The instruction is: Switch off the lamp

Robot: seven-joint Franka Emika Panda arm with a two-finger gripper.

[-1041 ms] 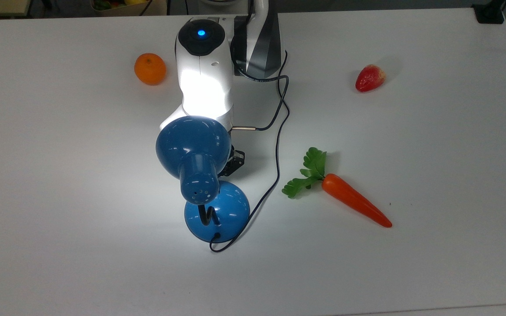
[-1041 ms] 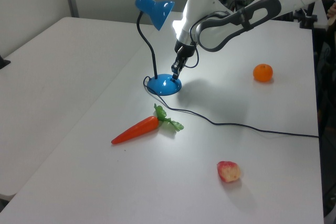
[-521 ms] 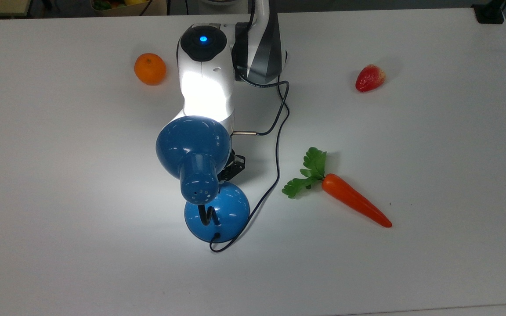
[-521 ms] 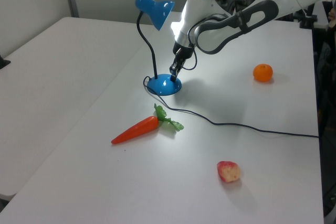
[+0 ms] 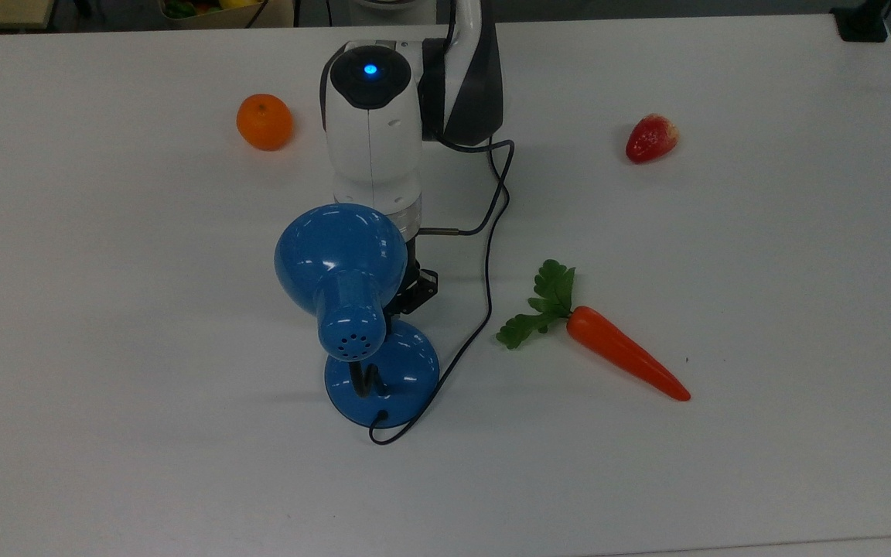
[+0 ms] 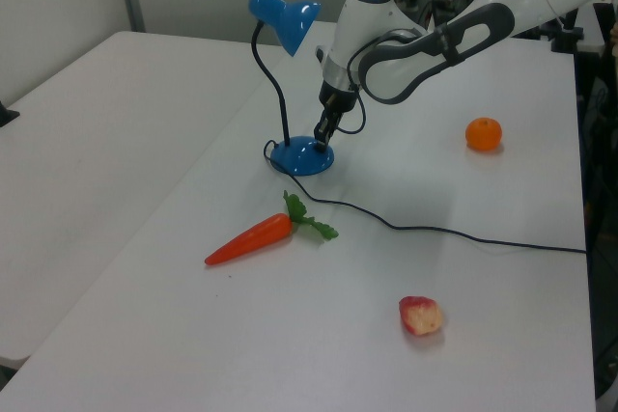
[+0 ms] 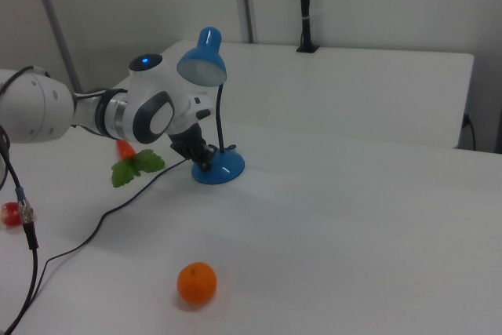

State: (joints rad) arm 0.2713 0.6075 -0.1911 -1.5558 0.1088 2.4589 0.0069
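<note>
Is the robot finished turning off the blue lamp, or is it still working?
It looks done: the lamp casts no bright glow on the table or on the arm under its shade. In hand: the gripper is down at the lamp's round base. Left: probably just lifting the arm away.

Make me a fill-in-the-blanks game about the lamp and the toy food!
1. The lamp is colored ____.
2. The claw touches the lamp's ____.
3. In the top view, the vegetable right of the lamp is a ____.
4. The round fruit is an ____.

Missing words: blue, base, carrot, orange
</note>
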